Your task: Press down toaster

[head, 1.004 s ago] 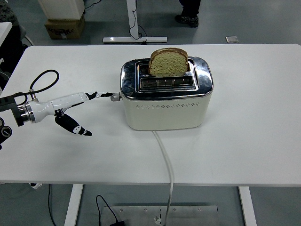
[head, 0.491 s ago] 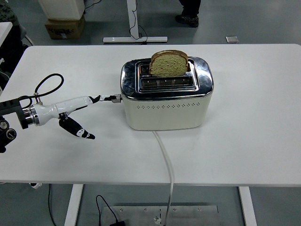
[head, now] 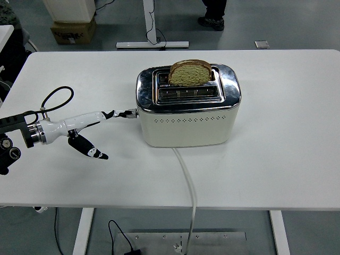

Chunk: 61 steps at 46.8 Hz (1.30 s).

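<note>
Toaster [head: 187, 114] on white table [head: 287, 133] (grey floor [head: 265, 21]).

- Table [head: 287, 133]: plain white top, white legs.
- Toaster [head: 187, 125]: cream body with one row of small dark dots along the upper side; mirror-bright chrome top; dark slots.
- Lever [head: 130, 112]: grey-silver, at the toaster's left end.
- Bread [head: 190, 73]: tan-green face, brown crust.
- Cord [head: 187, 180]: white, running to the table's near edge.
- Left hand [head: 85, 127]: white shell with black fingertips and black patches; silver wrist ring; black forearm.
- Cable loop [head: 56, 98]: black, near the table's left edge.
- Floor [head: 265, 21]: grey-green.
- Box [head: 73, 29]: brown cardboard, beyond the far left corner.
</note>
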Motion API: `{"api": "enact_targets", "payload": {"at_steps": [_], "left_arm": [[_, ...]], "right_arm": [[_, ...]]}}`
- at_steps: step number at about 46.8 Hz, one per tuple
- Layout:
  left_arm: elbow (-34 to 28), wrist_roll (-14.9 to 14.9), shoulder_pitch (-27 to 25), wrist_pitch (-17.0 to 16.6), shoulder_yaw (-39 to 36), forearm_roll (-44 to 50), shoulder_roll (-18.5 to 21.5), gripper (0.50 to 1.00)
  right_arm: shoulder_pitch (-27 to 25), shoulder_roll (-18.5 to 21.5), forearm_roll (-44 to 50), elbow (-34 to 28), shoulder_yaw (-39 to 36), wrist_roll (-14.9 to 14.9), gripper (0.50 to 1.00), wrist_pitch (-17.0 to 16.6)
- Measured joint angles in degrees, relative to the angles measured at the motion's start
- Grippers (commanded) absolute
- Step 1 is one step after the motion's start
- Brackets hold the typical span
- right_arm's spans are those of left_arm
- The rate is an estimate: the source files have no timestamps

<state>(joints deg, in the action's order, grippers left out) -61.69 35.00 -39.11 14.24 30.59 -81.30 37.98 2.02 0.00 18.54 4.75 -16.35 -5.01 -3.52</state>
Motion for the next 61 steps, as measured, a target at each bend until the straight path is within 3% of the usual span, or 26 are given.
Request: {"api": "enact_targets", "payload": {"at_steps": [61], "left_arm": [[4.2,0.0,1.1,0.0,-2.1,0.8,-1.7,1.000]], "right_arm": [[0.0,0.0,0.0,0.0,0.0,0.0,0.998,0.0]]}}
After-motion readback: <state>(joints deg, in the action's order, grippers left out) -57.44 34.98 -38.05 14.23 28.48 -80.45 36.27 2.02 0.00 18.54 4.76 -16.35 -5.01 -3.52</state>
